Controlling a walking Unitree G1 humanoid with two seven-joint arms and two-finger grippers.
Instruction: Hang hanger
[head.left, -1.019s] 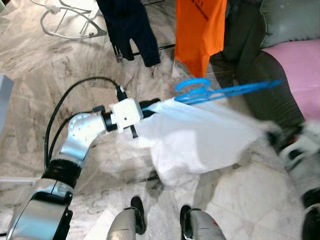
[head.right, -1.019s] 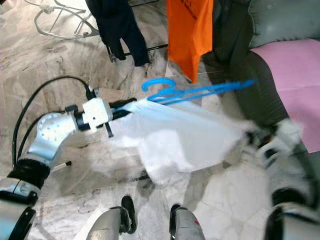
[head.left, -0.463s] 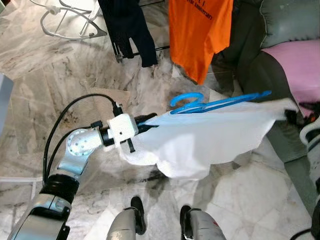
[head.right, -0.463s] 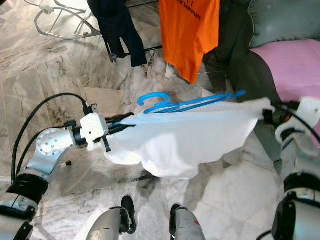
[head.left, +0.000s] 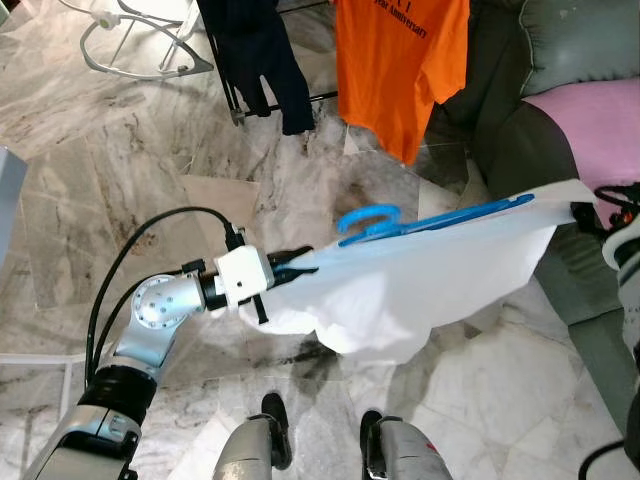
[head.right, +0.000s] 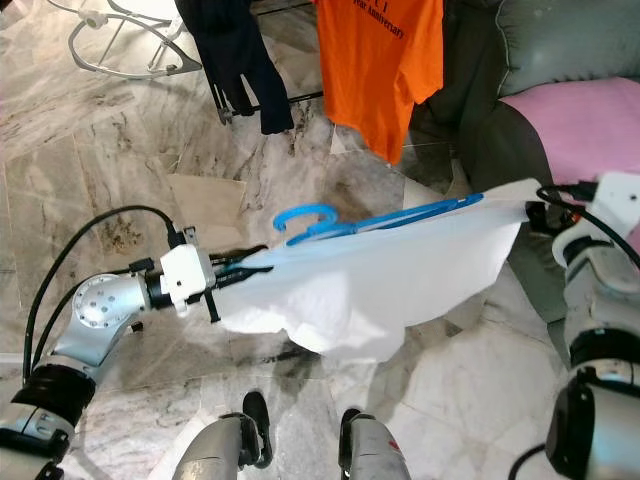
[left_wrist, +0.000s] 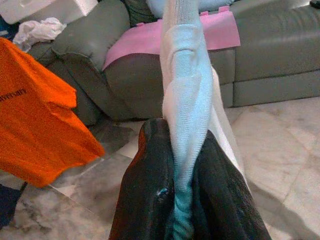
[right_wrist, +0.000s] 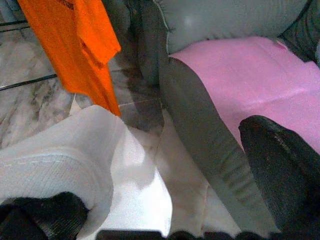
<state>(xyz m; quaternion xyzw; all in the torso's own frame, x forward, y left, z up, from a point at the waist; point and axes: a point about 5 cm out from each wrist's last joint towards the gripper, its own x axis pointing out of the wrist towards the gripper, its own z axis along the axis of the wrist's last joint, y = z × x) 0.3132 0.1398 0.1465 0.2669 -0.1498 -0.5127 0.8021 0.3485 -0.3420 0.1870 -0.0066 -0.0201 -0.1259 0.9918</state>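
So the orange shirt (head.right: 380, 60) at 12 o'clock reads "Anniversary"; left gripper (left_wrist: 185, 200) pinches the white garment (head.left: 420, 290) carrying the blue hanger (head.left: 430, 215); right gripper (right_wrist: 150, 210) gapes wide, 1 finger (right_wrist: 40, 215) touching cloth.

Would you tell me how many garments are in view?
3: a white one stretched between both end effectors, an orange shirt and a dark garment hanging; more may be hidden.

A home's living room: marble floor (head.left: 120, 130), a grey sofa (head.left: 580, 45) with a pink cover (head.left: 590, 120), and an orange T-shirt (head.left: 400, 60) and dark garment (head.left: 255, 50) hanging on a clothes rack.
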